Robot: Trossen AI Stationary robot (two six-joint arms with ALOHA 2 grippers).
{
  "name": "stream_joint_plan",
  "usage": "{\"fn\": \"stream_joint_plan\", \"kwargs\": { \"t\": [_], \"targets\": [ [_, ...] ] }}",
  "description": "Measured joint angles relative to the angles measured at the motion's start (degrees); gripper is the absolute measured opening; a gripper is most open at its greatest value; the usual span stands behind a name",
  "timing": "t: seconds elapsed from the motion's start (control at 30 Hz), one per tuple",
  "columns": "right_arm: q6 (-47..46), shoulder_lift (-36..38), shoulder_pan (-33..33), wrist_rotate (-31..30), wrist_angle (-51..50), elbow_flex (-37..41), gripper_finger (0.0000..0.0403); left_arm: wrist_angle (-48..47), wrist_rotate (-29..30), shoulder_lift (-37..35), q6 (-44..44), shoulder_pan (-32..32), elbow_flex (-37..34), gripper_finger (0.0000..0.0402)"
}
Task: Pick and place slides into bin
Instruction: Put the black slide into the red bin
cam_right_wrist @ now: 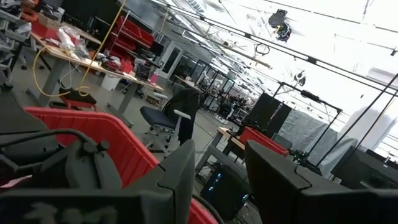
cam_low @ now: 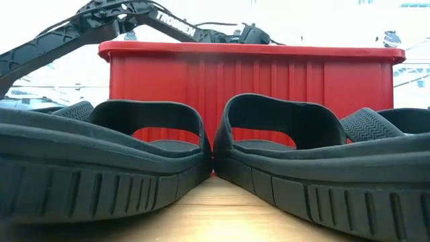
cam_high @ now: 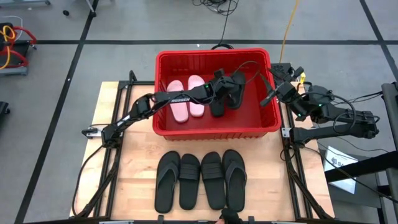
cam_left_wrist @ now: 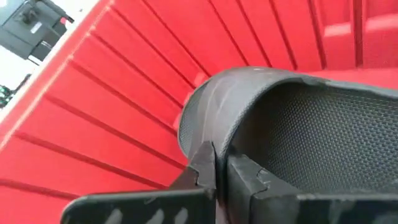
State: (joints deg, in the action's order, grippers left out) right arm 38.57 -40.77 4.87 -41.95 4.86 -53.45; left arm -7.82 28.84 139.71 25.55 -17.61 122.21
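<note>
The red bin (cam_high: 211,127) stands at the table's far middle, with two pale pink slides (cam_high: 186,99) lying flat on its floor at the left. My left gripper (cam_high: 229,83) reaches into the bin and is shut on a black slide (cam_left_wrist: 311,130). A second black slide (cam_high: 217,107) lies beside it in the bin. Several more black slides (cam_high: 200,180) lie side by side, soles down, on the table in front of the bin. My right gripper (cam_high: 271,98) is open and empty at the bin's right rim. My left gripper (cam_left_wrist: 221,167) pinches the black slide's strap at its edge between its two fingers. The fingers come from the table's left, slanting down into the bin. The slide is tilted against the bin's ribbed wall; whether it is clear of the floor, I cannot tell.
The bin's high walls (cam_low: 248,74) surround my left gripper. The row of black slides fills the near middle of the table and blocks most of the low view (cam_low: 134,168). Bare wood shows to the table's left (cam_high: 124,180) and right of the row.
</note>
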Motion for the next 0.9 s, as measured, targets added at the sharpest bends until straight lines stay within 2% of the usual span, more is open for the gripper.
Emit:
{"fn": "stream_joint_plan", "kwargs": {
  "t": [0.2,0.4,0.53,0.67,0.9],
  "targets": [
    [-1.72,0.00,0.01,0.00,-0.06,0.00,0.0130,-0.71,5.59,-0.05,-4.87,0.01,0.00,0.0015],
    [-1.93,-0.02,0.01,0.01,-1.71,0.00,0.0130,-5.37,5.88,-0.60,-8.58,0.32,0.00,0.0007],
    [-1.91,-0.02,0.01,0.02,-2.14,0.00,0.0130,-8.27,5.33,-0.99,-12.77,0.93,0.00,0.0006],
    [-1.89,-0.02,-0.01,0.02,-2.14,0.00,0.0130,-10.32,2.34,-1.01,-16.95,1.63,2.18,0.0005],
    [-1.91,-0.01,0.00,0.02,-2.51,0.00,0.0130,-7.18,-0.63,-1.31,-24.05,1.48,3.33,0.0003]
  ]
}}
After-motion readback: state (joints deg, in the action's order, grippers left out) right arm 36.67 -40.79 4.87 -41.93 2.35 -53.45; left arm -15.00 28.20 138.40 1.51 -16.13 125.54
